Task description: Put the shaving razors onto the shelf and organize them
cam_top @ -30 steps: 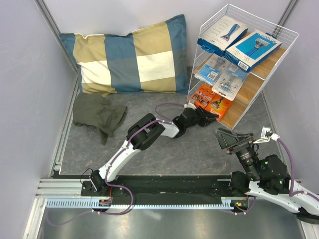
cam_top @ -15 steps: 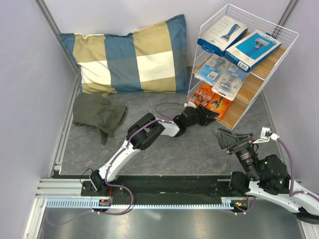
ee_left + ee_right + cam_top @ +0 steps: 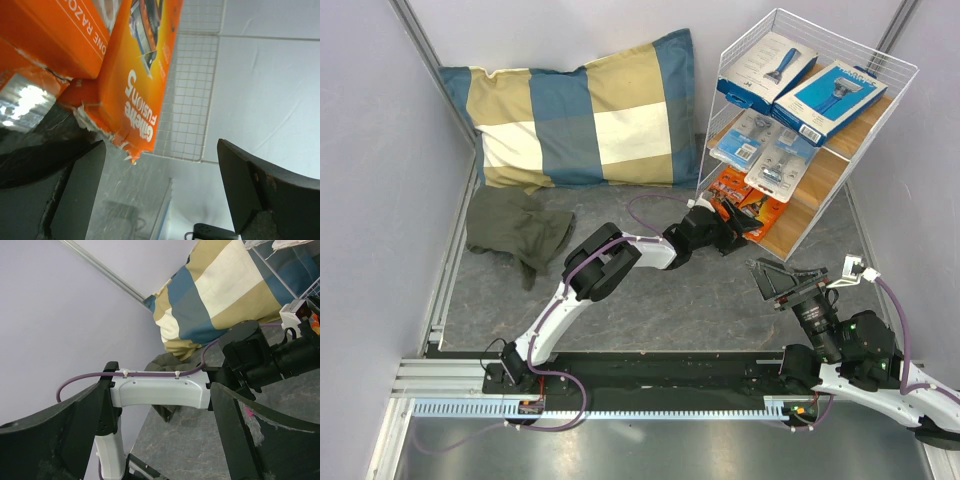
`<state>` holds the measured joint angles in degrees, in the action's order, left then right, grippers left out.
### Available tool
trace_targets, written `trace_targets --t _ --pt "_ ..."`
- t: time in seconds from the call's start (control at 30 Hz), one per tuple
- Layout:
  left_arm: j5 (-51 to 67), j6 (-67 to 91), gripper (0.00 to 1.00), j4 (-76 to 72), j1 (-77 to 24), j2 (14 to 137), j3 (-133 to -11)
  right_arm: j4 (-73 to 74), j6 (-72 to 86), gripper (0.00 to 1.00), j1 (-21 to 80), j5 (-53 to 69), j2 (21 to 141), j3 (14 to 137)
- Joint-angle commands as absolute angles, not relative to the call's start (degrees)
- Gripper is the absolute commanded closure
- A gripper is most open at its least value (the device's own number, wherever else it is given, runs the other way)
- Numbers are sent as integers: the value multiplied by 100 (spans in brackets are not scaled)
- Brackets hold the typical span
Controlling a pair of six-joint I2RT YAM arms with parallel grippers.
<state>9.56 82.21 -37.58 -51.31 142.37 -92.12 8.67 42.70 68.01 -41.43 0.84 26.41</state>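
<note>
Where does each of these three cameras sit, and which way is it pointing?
Top external: above and behind the bases, looking down on the table, shelf and pillow; left arm and right arm show.
Left wrist: on the left arm, facing the orange razor cards close up against the shelf's wire; its open left pincer frames the view.
Right wrist: on the right arm, facing across the table at the left arm and pillow; its open right pincer frames it.
Shared: top and right wrist both show pillow and left arm.

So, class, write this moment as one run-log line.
left gripper: open, at orange cards | right gripper: open, empty | shelf: all three boards stocked
</note>
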Motion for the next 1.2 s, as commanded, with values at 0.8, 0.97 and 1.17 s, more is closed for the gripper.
trace_targets --t 0.8,0.97,1.17 --pt "-324 3678 0 -1779 -5493 10680 -7198 738 4210 3 6812 -3929 544 2733" --pt "-1132 2394 0 -749 -5484 10161 -7286 703 4113 3 6812 -3797 1554 2909" --pt "-2065 1802 0 237 -5213 9493 -6928 625 3797 3 6803 -3402 3171 3348"
